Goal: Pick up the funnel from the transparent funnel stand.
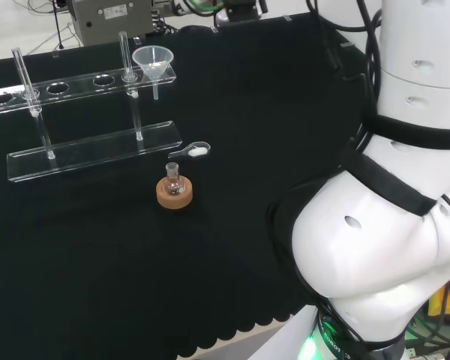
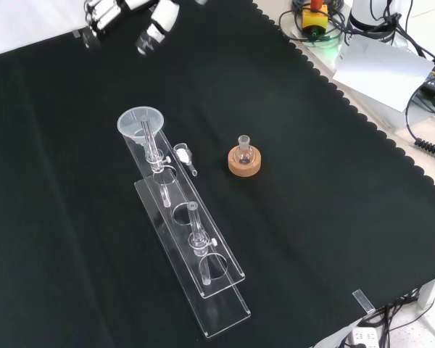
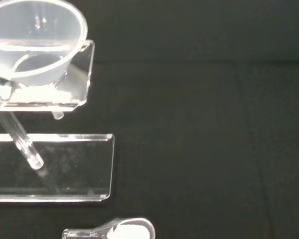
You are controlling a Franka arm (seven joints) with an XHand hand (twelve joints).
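A clear funnel (image 1: 153, 61) (image 2: 140, 122) (image 3: 37, 42) sits in the end hole of the transparent funnel stand (image 1: 90, 150) (image 2: 203, 275) (image 3: 84, 164), its stem pointing down between the upper shelf and the base plate. The hand (image 2: 148, 25) hangs at the top edge of the front view, well above and apart from the funnel, with relaxed fingers and nothing in them. The wrist view looks at the funnel's bowl and stem from close by.
A small round flask on a cork ring (image 1: 173, 191) (image 2: 244, 160) stands near the stand. A clear scoop with white powder (image 1: 190, 151) (image 2: 183, 155) (image 3: 114, 231) lies beside the stand's funnel end. The arm's white links (image 1: 390, 187) take up the head view's right.
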